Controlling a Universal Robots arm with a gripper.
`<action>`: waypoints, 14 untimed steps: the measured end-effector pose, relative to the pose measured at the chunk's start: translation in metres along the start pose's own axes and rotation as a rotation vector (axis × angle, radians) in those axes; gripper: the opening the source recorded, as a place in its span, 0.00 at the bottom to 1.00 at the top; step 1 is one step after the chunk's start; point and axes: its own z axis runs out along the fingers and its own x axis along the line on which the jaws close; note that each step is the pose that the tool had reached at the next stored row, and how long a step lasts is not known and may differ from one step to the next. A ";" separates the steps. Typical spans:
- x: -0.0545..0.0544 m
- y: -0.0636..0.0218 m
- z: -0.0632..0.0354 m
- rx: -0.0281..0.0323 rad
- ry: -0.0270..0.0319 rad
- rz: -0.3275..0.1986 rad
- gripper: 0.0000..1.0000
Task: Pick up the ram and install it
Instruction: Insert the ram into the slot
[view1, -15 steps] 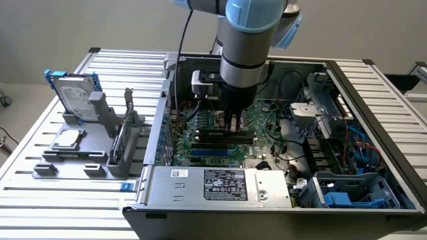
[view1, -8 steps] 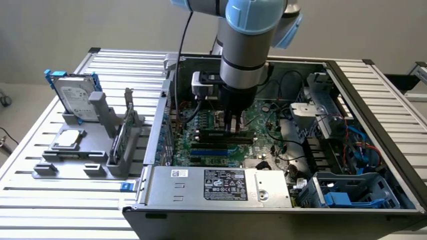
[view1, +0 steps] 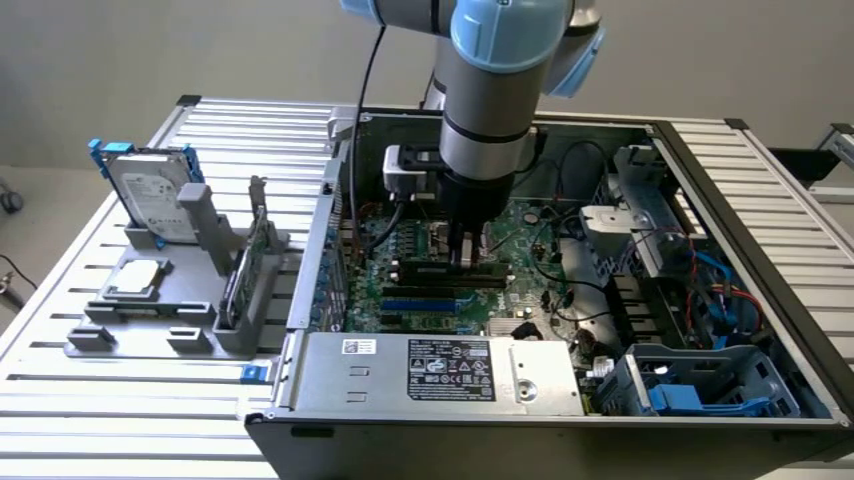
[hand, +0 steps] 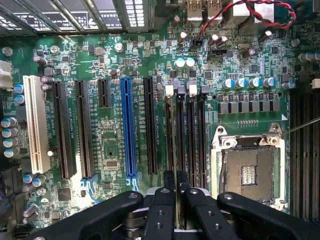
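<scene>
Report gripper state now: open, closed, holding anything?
Gripper: closed on the ram, which it holds low over the motherboard's memory slots.

Ram mostly visible in exterior view, chips too small to tell. Wrist view: fingers cut off by the pic's edge (board edge btwn them barely shows). PSU label text unreadable.
</scene>
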 end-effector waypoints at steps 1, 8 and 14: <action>0.000 0.0000 0.0005 0.0001 -0.0003 0.000 0.14; 0.000 -0.0001 0.0027 -0.0001 0.0001 0.000 0.14; 0.000 -0.0004 0.0039 -0.0001 -0.0001 0.000 0.14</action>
